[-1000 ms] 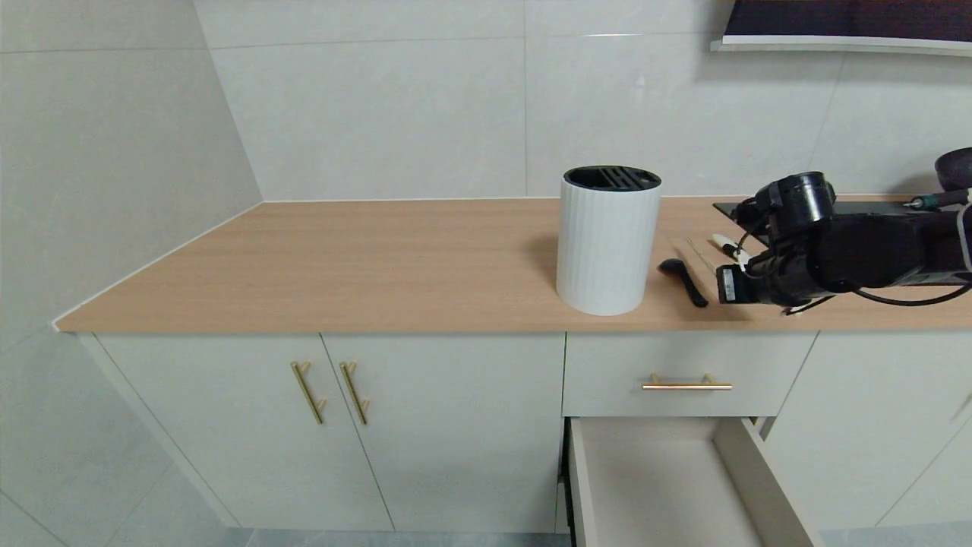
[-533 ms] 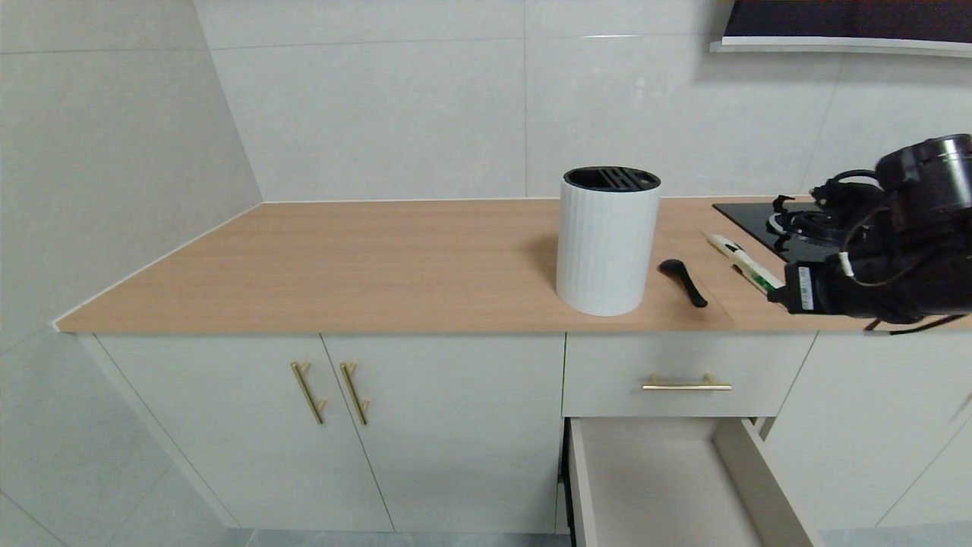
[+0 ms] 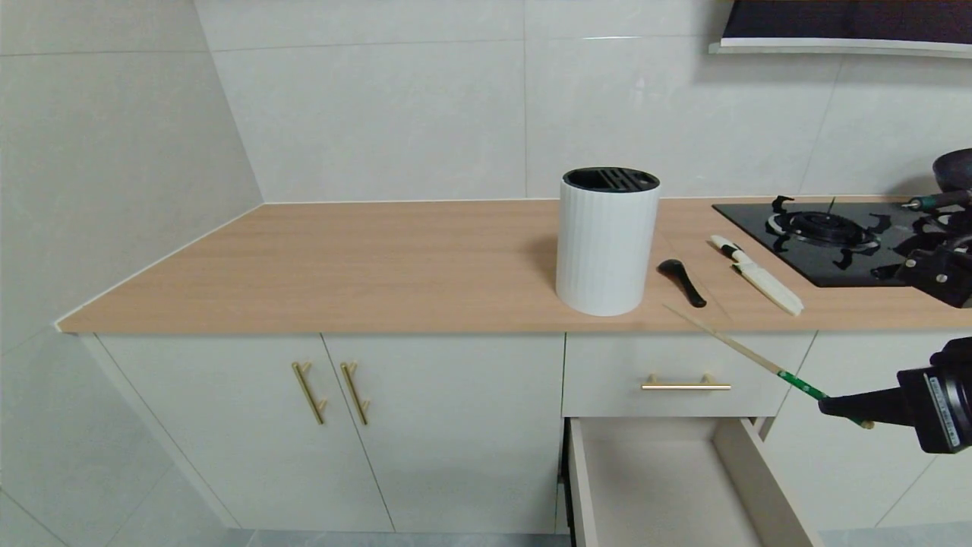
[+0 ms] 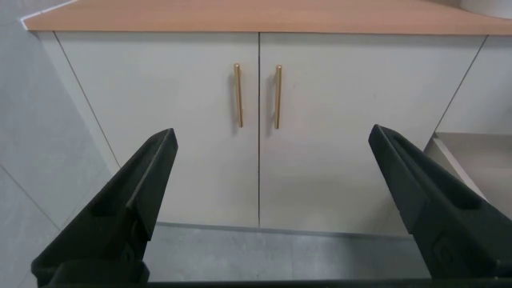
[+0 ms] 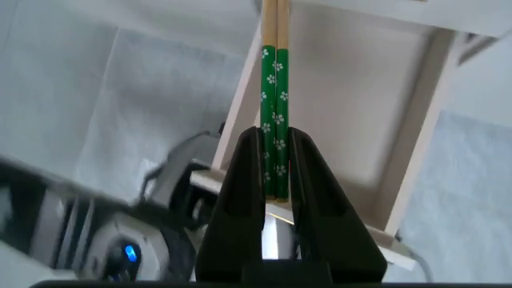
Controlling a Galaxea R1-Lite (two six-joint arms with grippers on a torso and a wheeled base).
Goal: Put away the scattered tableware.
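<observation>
My right gripper [image 3: 844,406] is shut on a pair of wooden chopsticks [image 3: 740,351] with green flowered ends, held off the counter in front of the cabinet, slanting up toward the counter edge. In the right wrist view the chopsticks [image 5: 274,88] sit clamped in the gripper [image 5: 276,176], over the open drawer [image 5: 356,104]. A black spoon [image 3: 682,280] and a white knife [image 3: 756,274] lie on the counter right of the white ribbed utensil holder [image 3: 606,241]. My left gripper [image 4: 272,140] is open, low down, facing the cabinet doors.
The open drawer [image 3: 653,486] juts out below a shut drawer with a gold handle [image 3: 686,385]. A black gas hob [image 3: 828,232] takes up the counter's right end. Two cabinet doors with gold handles [image 4: 256,96] stand left of the drawers.
My right arm has moved away from the counter beside the spoon, taking the chopsticks off the counter to a spot above the open drawer. The knife is now uncovered.
</observation>
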